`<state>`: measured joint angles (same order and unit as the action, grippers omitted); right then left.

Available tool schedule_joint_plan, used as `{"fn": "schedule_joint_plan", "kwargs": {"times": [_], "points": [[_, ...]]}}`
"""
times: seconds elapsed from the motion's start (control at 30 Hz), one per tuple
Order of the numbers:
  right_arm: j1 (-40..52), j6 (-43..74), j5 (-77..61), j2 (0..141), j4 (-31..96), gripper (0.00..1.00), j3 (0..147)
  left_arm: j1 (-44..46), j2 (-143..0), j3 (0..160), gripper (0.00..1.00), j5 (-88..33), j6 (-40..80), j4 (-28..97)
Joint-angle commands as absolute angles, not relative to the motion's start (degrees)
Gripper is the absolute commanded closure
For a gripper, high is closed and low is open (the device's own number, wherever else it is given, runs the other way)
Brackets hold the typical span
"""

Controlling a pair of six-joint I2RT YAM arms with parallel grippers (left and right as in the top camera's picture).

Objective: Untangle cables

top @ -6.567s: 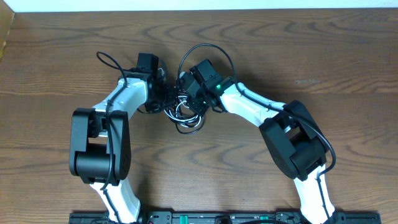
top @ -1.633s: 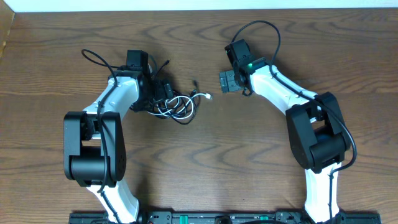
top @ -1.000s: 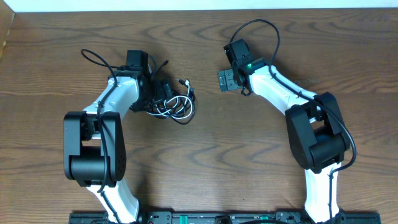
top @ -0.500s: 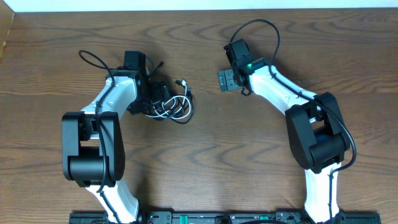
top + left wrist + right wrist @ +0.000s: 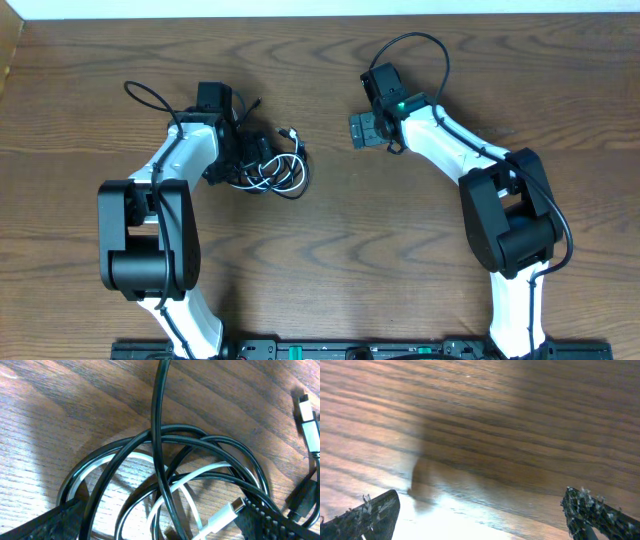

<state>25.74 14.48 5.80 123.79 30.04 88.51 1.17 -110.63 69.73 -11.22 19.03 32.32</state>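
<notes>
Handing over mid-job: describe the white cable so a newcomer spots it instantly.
On the wooden table, look at the left gripper, open over a tangle of cords. The white cable is the only pale strand, threaded through loops of the black cable.

count | black cable [image 5: 159, 400] 1 | white cable [image 5: 220, 519] 1 | robot arms [image 5: 190, 160] [image 5: 440, 145] 2 | hands [image 5: 258, 155] [image 5: 362, 130] 2 | table [image 5: 330, 260] 1

You'll note the long black cable [image 5: 159, 420] lies in overlapping loops on the table [image 5: 400, 250], with the shorter white cable [image 5: 202, 474] threaded through them and its silver-tipped plug [image 5: 222, 516] among the strands.
</notes>
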Motion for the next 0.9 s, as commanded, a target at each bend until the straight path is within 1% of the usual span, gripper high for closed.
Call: {"fn": "schedule_joint_plan", "kwargs": {"times": [0.0, 0.17, 0.27, 0.33, 0.37, 0.47, 0.5, 0.53, 0.57, 0.63, 0.7, 0.77, 0.87], "points": [[25.91, 14.57, 2.85, 123.35, 29.95, 0.02, 88.71, 0.67, -112.09, 68.95, 0.02, -10.41, 18.28, 32.91], [25.98, 14.55, 2.61, 123.35, 29.82, 0.09, 88.71, 0.67, -112.09, 68.95, 0.02, -10.41, 18.28, 32.91], [25.96, 14.55, 2.63, 123.35, 29.74, 0.20, 88.71, 0.67, -112.09, 68.95, 0.02, -10.41, 18.28, 32.03], [25.96, 14.55, 2.61, 123.33, 29.50, 0.23, 88.71, 0.67, -112.09, 68.95, 0.02, -10.46, 18.35, 28.69], [25.96, 14.55, 2.59, 123.33, 29.21, 0.27, 88.71, 0.67, -112.09, 68.95, 0.02, -11.44, 18.59, 27.79], [25.96, 14.57, 2.59, 123.33, 27.73, 0.33, 88.71, 0.64, -112.07, 68.95, 0.02, -12.01, 18.52, 26.85], [25.96, 14.57, 2.59, 123.33, 27.29, 0.36, 88.71, 0.54, -112.03, 69.08, 0.13, -12.60, 18.52, 26.17], [26.02, 14.55, 2.52, 123.33, 26.61, 0.40, 88.71, 0.43, -111.92, 69.49, 0.47, -14.55, 18.52, 26.22], [26.04, 14.55, 2.37, 123.33, 26.13, 0.46, 88.71, 0.36, -111.70, 69.91, 0.92, -16.93, 18.52, 26.68], [26.20, 14.55, 2.33, 123.33, 24.88, 0.59, 88.71, -0.01, -110.72, 70.54, 0.93, -20.47, 18.52, 28.08], [26.39, 14.52, 1.48, 123.33, 23.18, 0.81, 88.71, -0.62, -108.84, 70.76, 0.93, -21.45, 18.55, 29.45], [26.52, 13.89, -1.98, 123.33, 21.02, 0.98, 88.73, -1.50, -106.19, 70.74, 0.93, -21.41, 18.50, 30.89], [26.70, 11.86, -11.20, 123.33, 18.09, 0.99, 88.73, -2.70, -103.35, 70.74, 0.93, -20.53, 18.50, 32.82]]}}
